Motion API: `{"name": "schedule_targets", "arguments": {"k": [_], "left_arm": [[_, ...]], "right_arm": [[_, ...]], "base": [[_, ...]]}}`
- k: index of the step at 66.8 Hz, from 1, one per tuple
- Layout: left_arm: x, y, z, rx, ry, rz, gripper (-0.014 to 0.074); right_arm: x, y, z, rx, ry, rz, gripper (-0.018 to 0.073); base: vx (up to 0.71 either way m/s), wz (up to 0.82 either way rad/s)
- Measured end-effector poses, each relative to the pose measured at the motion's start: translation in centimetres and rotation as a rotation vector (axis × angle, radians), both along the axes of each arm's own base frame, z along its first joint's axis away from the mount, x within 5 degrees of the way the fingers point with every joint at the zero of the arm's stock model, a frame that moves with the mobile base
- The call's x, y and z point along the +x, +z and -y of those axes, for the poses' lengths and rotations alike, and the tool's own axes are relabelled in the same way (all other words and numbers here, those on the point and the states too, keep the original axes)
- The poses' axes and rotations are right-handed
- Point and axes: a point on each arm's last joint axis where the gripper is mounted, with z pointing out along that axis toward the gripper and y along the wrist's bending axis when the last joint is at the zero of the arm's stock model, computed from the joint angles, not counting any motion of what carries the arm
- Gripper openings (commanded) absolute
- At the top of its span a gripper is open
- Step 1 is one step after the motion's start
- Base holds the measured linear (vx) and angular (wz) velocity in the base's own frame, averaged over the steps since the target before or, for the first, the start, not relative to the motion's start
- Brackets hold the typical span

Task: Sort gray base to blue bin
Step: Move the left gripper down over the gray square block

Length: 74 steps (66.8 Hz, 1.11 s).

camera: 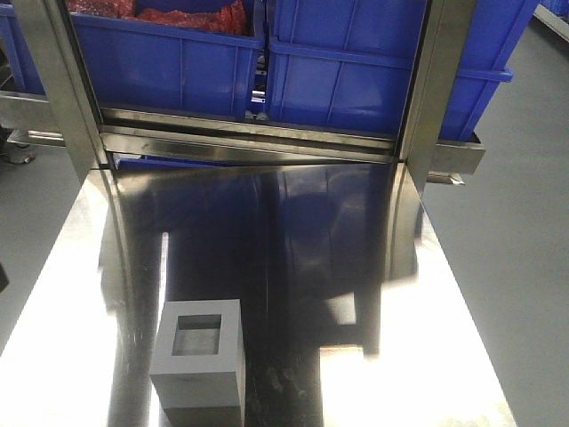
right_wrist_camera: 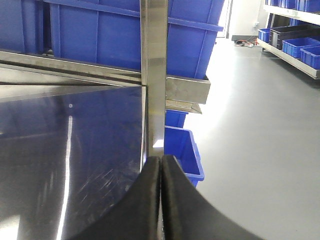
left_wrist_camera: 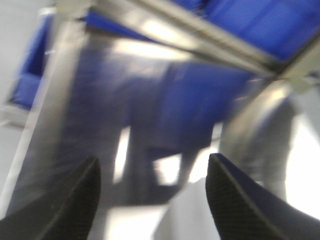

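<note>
One gray base (camera: 200,360) sits recess-up, near-left on the table (camera: 356,267), well short of the blue bin (camera: 356,84) at the back. Left gripper (left_wrist_camera: 154,160) is spread wide and looks nearer to it. Right gripper (right_wrist_camera: 161,159) is pinched together, empty, off by the right edge.

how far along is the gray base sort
Nothing looks done yet: the gray base sits on the steel table, recess up, away from the blue bins behind it. Nothing is in hand: the left gripper is open and empty, the right gripper shut on nothing. Grasping, carrying and dropping it in all remain.
</note>
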Motion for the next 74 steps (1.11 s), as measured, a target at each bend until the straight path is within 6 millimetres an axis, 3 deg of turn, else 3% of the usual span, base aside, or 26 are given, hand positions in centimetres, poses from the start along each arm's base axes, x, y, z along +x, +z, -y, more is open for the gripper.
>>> {"name": "schedule_targets", "arguments": {"k": [8, 24, 51, 61, 74], "left_arm": [[0.1, 1.7, 1.1, -0.066, -0.111, 0.057, 0.0393], [2.1, 2.7, 2.9, -0.102, -0.357, -0.016, 0.0394], [4.2, 5.3, 4.8, 0.021, -0.482, -0.026, 0.0394], [5.0, 4.6, 6.4, 0.031, -0.517, -0.075, 0.0394], [6.3, 2.0, 9.4, 0.108, -0.585, -0.194, 0.0394]], "right_arm": [[0.0, 0.0, 0.0, 0.000, 0.000, 0.000, -0.0005], [0.0, 0.0, 0.0, 0.000, 0.000, 0.000, -0.0005], [0.0, 0.0, 0.0, 0.000, 0.000, 0.000, -0.0005], [0.0, 0.0, 0.0, 0.000, 0.000, 0.000, -0.0005], [0.0, 0.0, 0.0, 0.000, 0.000, 0.000, -0.0005]], "base": [[0.00, 0.00], [0.00, 0.00], [0.00, 0.00], [0.00, 0.00], [0.00, 0.00]]}}
